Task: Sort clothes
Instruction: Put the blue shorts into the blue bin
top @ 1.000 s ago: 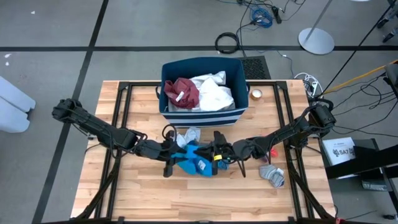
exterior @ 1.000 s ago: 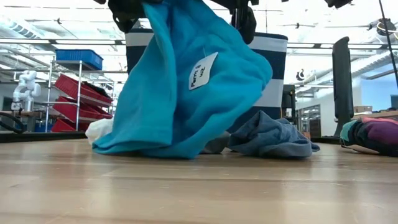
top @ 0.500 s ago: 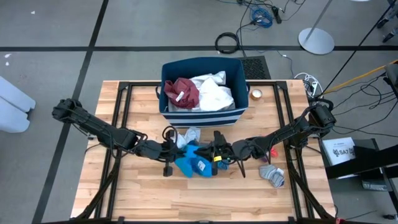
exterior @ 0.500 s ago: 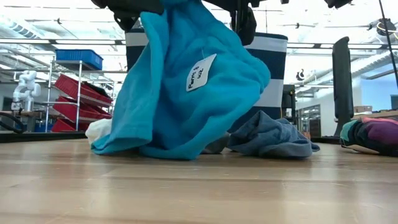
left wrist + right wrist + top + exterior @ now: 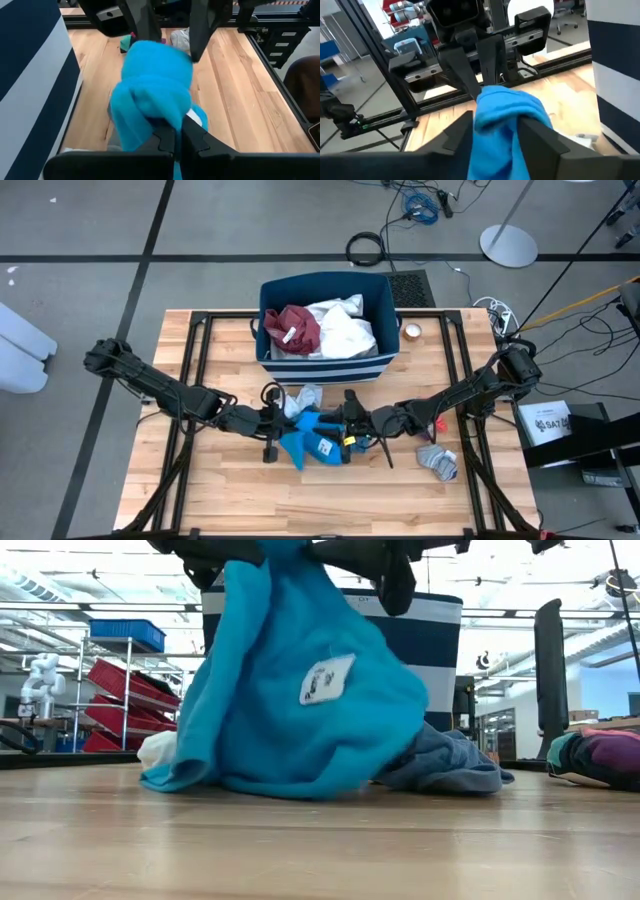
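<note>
- Wooden table point(image 5: 220, 480): your blue garment point(image 5: 300, 700) hangs bunched mid-table before the bin point(image 5: 325, 362), long axis vertical, white tag facing out.
- Left pincer point(image 5: 272, 420) clenches it; right pincer point(image 5: 352, 423) is opening.

Dark jointed arms point(image 5: 160, 388), yellow-marked wrist

A: Where do the cameras sit?
B: One looks straight down on the whole table point(image 5: 200, 480); one sits at tabletop height, close by.
A: The wrist views?
B: They face each other, with the blue garment point(image 5: 155, 85) between both sets of jaws.
</note>
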